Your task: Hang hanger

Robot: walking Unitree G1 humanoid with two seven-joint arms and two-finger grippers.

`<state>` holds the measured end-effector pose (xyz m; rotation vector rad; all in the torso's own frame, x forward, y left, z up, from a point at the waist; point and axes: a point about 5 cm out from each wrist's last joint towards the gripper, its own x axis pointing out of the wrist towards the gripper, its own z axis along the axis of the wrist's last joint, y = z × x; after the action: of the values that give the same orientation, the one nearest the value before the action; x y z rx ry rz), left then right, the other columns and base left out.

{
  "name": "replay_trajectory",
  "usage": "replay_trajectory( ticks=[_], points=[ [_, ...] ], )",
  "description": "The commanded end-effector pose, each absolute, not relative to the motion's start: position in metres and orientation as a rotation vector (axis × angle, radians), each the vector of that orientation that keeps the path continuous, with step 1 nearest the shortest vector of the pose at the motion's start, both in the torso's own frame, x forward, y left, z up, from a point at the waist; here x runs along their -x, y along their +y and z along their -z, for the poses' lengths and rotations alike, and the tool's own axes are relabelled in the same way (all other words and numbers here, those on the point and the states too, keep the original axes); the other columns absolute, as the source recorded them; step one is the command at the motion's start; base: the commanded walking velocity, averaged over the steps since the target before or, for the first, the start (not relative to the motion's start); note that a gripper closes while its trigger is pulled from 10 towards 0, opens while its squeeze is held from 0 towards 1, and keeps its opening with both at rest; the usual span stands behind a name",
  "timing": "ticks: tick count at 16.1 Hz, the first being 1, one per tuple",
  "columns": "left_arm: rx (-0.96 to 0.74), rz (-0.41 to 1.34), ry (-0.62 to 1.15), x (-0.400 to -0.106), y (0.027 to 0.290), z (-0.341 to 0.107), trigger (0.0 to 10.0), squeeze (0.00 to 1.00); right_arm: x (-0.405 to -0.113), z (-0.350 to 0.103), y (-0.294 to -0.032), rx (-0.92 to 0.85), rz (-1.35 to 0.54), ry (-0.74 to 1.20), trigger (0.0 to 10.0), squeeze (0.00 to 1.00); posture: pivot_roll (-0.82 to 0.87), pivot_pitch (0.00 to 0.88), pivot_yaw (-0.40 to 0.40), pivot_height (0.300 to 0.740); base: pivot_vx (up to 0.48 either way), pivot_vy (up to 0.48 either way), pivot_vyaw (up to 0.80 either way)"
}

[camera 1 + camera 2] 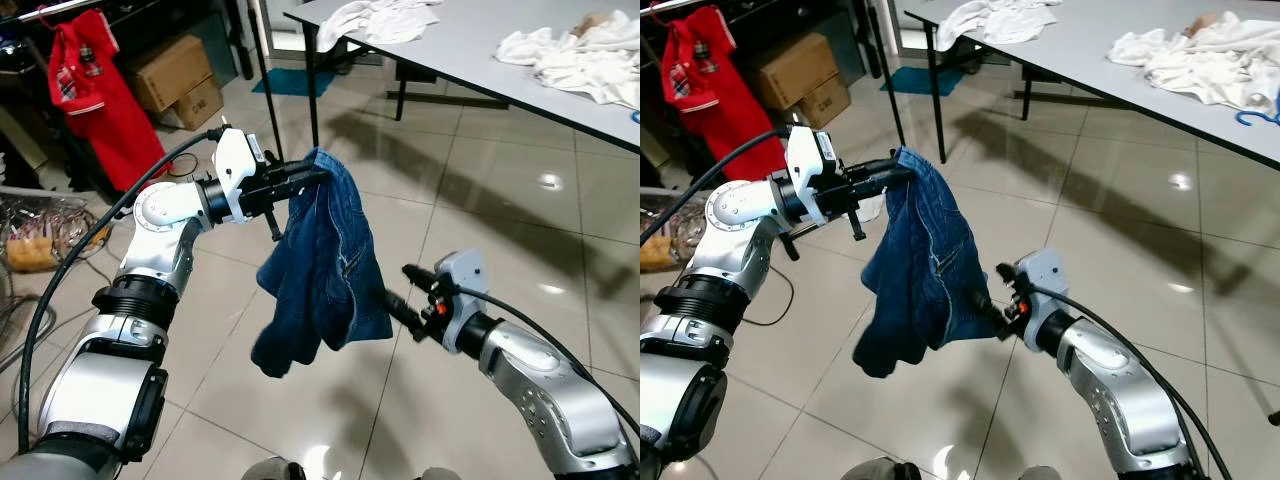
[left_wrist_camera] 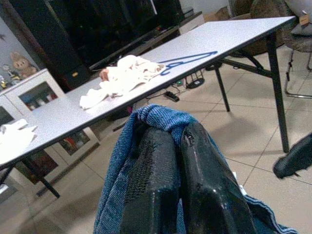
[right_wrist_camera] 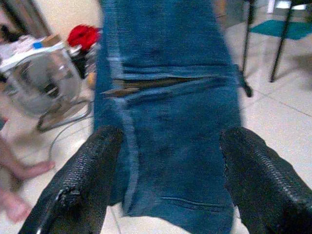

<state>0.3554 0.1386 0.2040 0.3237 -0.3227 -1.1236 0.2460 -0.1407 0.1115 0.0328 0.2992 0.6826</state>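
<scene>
Hanger (image 2: 187, 61): blue, on grey table (image 1: 480, 50), likely light and stiff, best taken at its neck; left gripper (image 1: 305, 175) clamped on limp denim (image 1: 325, 270), right gripper (image 3: 168, 185) spread before it.

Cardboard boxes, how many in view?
2: a larger cardboard box on the floor behind the red shirt, a smaller box in front of it. More may be hidden.

No legible text, labels, brands or numbers are seen. Plaid patches and white trim are noted on the red shirt (image 1: 95, 95). The cardboard boxes (image 1: 172, 72) show no readable markings.
</scene>
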Motion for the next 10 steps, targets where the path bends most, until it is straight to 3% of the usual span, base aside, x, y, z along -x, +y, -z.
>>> replay_trajectory(
  ticks=[1, 5, 10],
  points=[
    [-0.357, 1.133, -0.37, -0.358, 0.137, -0.218, 0.0, 0.0, -0.246, -0.112, -0.126, -0.032, -0.721, 0.309, 10.0, 0.0, -0.18, 0.029, 0.186, 0.74, 0.0, 0.0, 0.0],
    [-0.357, 1.148, -0.387, -0.358, 0.132, -0.22, 0.0, 0.0, -0.26, -0.1, -0.111, 0.012, -0.637, 0.373, 10.0, 0.0, -0.17, 0.027, 0.185, 0.74, 0.0, 0.0, 0.0],
    [-0.354, 1.155, -0.4, -0.356, 0.131, -0.221, 0.0, 0.0, -0.282, -0.09, -0.122, 0.071, -0.417, 0.413, 10.0, 0.0, -0.15, 0.023, 0.184, 0.74, 0.0, 0.0, 0.0]
  ],
)
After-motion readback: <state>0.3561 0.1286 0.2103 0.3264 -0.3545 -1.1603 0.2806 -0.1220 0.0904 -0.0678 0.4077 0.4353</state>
